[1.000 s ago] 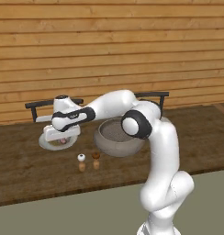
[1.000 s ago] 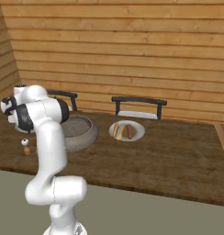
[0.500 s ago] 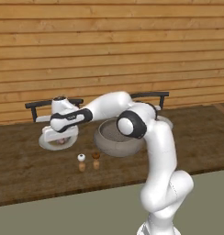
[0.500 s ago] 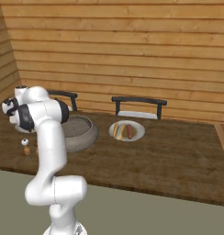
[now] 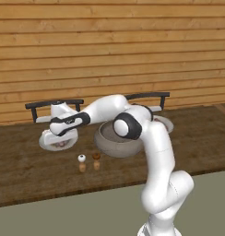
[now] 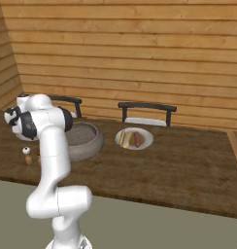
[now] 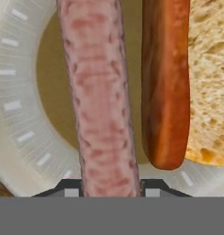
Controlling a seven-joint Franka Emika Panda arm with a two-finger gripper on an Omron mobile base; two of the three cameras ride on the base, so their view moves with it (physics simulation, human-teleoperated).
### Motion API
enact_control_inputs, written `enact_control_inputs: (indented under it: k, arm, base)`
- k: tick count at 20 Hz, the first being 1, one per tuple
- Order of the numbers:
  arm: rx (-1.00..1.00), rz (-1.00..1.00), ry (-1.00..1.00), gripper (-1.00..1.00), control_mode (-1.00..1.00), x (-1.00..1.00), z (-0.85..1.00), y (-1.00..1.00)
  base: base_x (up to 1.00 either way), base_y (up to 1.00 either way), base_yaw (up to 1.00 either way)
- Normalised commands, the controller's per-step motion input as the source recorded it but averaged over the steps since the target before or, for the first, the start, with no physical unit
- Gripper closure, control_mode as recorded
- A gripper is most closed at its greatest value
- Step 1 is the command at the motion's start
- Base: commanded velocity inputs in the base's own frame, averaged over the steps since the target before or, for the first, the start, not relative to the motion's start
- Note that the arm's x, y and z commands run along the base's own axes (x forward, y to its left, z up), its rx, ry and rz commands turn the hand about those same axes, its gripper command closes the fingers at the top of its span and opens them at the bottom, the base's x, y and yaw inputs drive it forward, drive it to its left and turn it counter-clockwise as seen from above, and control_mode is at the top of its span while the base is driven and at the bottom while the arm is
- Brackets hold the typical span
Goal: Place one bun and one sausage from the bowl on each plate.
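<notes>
My gripper [image 7: 111, 189] clamps the sausage [image 7: 100, 101] over the left plate [image 7: 15, 105], its rim curving at nine o'clock; the bun [image 7: 180, 82] lies just beside at three. The right base view shows the other plate [image 6: 145, 140] already filled, beyond the bowl [image 6: 89, 141].

My arm [image 6: 52, 146] stood beside 1 grey bowl [image 6: 84, 141]; 1 plate [image 6: 134, 138] held 1 bun [image 6: 125, 139], 1 sausage [image 6: 137, 139].

You see a mottled pink sausage [image 7: 101, 101], a bun [image 7: 182, 78] with an orange-brown crust and pale tan crumb, a white-rimmed plate [image 7: 22, 114] with a tan centre, and a grey, speckled-inside bowl [image 6: 89, 145] on the dark brown table [image 6: 178, 170].
</notes>
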Motion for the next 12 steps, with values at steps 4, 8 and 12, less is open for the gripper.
enact_control_inputs:
  k: [4, 8, 12]
  arm:
    - [0.0, 0.0, 0.02, 1.0, -1.0, 0.15, 0.0, 0.0]
    - [0.0, -0.01, 0.0, 1.0, -1.0, 0.18, 0.0, 0.03]
    - [0.0, 0.0, 0.0, 1.0, -1.0, 0.12, 0.0, 0.0]
  base:
    - [0.0, 0.0, 0.0]
    - [0.0, 0.0, 0.0]
    - [0.0, 0.0, 0.0]
